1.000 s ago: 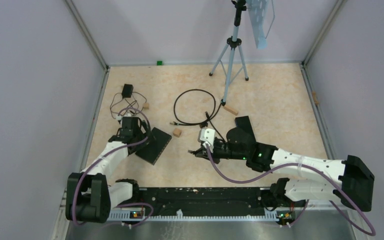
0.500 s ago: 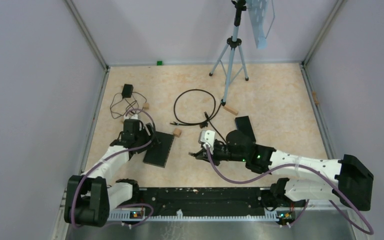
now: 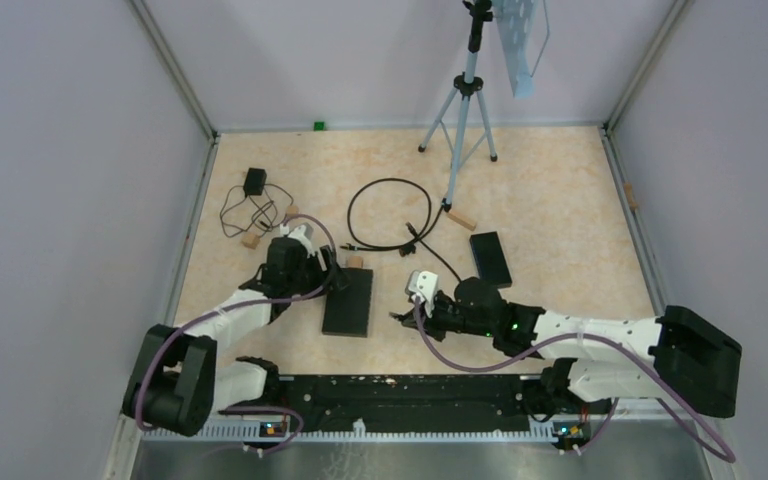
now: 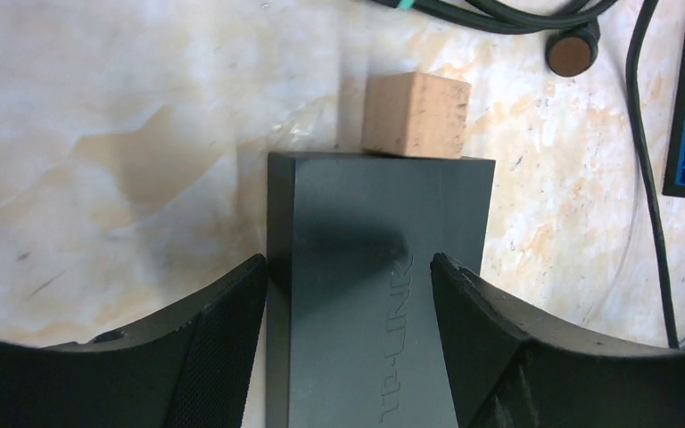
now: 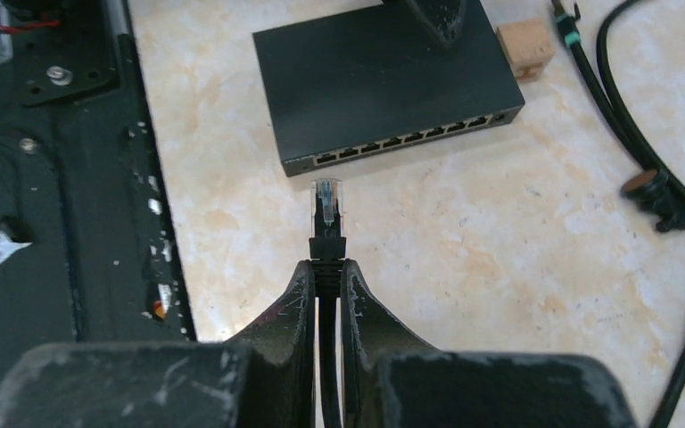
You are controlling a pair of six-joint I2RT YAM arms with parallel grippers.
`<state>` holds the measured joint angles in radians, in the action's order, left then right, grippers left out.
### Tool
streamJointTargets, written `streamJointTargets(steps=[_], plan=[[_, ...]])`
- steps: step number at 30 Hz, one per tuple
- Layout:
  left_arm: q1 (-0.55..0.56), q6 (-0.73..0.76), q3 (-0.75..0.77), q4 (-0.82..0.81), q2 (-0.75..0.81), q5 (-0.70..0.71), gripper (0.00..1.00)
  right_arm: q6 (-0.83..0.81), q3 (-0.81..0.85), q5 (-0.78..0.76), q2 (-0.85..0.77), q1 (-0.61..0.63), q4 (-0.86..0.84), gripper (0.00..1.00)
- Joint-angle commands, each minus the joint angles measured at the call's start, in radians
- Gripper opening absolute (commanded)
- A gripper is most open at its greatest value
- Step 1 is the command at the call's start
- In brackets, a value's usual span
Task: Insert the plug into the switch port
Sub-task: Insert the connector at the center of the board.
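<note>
The black TP-Link switch [image 3: 350, 305] lies flat on the table, its port row [image 5: 401, 141] facing my right gripper. My left gripper [image 4: 348, 259] is open over the switch [image 4: 366, 267]. Its left finger [image 4: 223, 330] is against the switch's left side and its right finger [image 4: 491, 339] is over the top face. It also shows in the top view [image 3: 310, 272]. My right gripper [image 5: 325, 267] is shut on the black boot of the cable. The clear plug [image 5: 325, 201] sticks out ahead, a short gap from the left end of the port row.
A cork block [image 4: 415, 116] touches the switch's far end. A second switch with blue ports [image 3: 490, 258] lies to the right. A coiled black cable [image 3: 385, 215], a tripod [image 3: 460, 120] and a power adapter [image 3: 253, 182] stand farther back. The black base rail [image 5: 53, 178] is along the near edge.
The left gripper moved right with the switch, which turned from diagonal to straight. The right gripper with the plug drew back toward the near edge, uncovering the second switch.
</note>
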<state>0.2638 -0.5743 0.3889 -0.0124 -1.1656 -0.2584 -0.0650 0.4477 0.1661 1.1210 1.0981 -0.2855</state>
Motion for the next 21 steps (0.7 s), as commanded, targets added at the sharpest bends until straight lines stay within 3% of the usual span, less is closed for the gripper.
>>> streamJointTargets(steps=[1, 5, 15, 21], plan=[[0.037, 0.05, 0.045, -0.024, -0.112, -0.027, 0.74, 0.042, -0.048, -0.128, 0.063, 0.01, -0.187, 0.0], [0.053, 0.077, 0.1, -0.034, -0.187, -0.045, 0.73, 0.051, -0.044, -0.225, 0.125, 0.01, -0.231, 0.0], [0.118, 0.092, 0.178, -0.087, -0.301, -0.134, 0.73, 0.05, -0.044, -0.119, 0.243, 0.01, -0.274, 0.0], [0.124, 0.108, 0.225, 0.032, -0.241, -0.035, 0.79, 0.05, -0.046, -0.104, 0.264, 0.01, -0.242, 0.0]])
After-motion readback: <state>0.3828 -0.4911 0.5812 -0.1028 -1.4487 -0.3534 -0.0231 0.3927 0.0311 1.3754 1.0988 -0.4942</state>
